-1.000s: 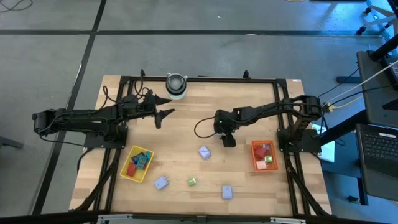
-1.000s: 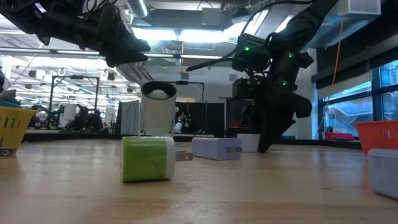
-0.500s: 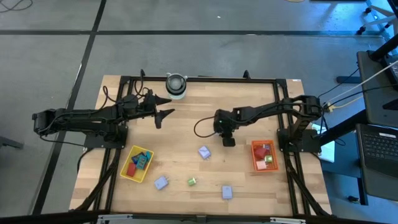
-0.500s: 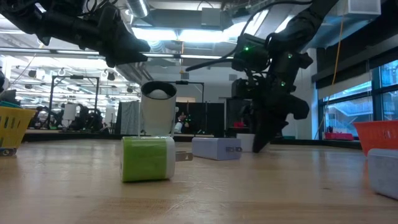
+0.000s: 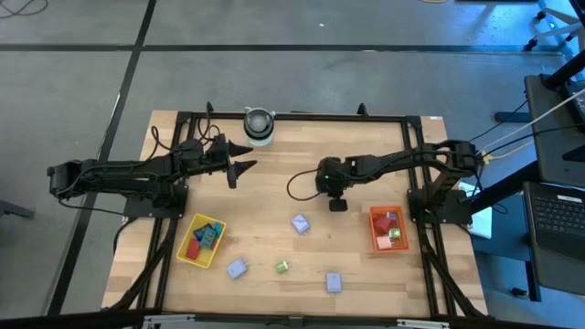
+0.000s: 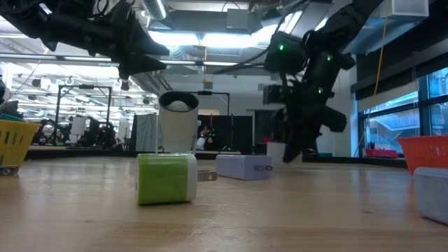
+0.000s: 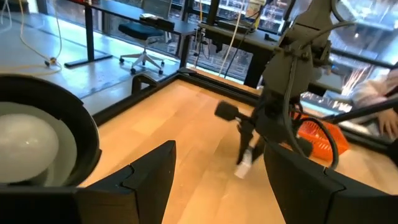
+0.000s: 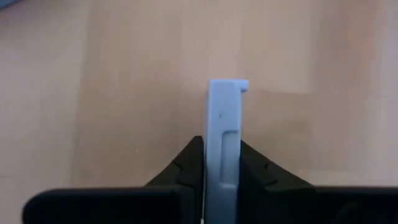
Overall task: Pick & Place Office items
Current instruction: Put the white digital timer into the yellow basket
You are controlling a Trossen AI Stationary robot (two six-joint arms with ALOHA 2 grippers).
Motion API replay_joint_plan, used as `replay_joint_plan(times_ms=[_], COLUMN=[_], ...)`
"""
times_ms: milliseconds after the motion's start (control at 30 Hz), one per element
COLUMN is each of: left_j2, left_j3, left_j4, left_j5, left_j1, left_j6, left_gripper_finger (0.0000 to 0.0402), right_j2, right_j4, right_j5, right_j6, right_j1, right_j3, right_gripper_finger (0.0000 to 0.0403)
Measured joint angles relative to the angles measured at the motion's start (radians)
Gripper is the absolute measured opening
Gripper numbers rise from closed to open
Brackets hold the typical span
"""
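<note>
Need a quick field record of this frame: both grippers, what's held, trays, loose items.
right gripper: shut on pale lavender block, above mid-table
left gripper: open, empty, near grey-white cylinder
yellow tray: front left, holds red and blue items
red tray: right side, holds red and green items
loose on table: lavender packets, small green block

Right gripper (image 8: pixel 222 180): table centre, about one o'clock from the middle, fingers pinched on a pale blue block (image 8: pixel 222 134). Left gripper (image 5: pixel 239 167): ten o'clock sector, fingers spread wide, holding nothing, arm extended level.
</note>
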Motion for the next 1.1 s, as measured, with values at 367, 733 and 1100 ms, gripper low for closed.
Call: replay_joint_plan(times_ms=[367,733,1100], left_j2=[0.04,0.179,0.27], left_j3=[0.0,0.0,0.022], left_j4=[0.169,0.38,0.545], left_j5=[0.037,0.17,0.149], left_j1=[0.0,0.0,0.0], left_j6=[-0.25,-0.532,-0.644], left_gripper_finger=[0.0239,0.0239,0.0239], right_j2=[-0.188,-0.201,-0.201], right_j4=[-0.077,-0.182,-0.078], right_j5=[0.214,0.764,0.93], right_j6=[-0.028,-0.144,-0.254], right_j1=[0.004,0.153,0.269], right_j3=[0.054,0.293,0.303], right_gripper_finger=[0.0053,0.0053,0.0053])
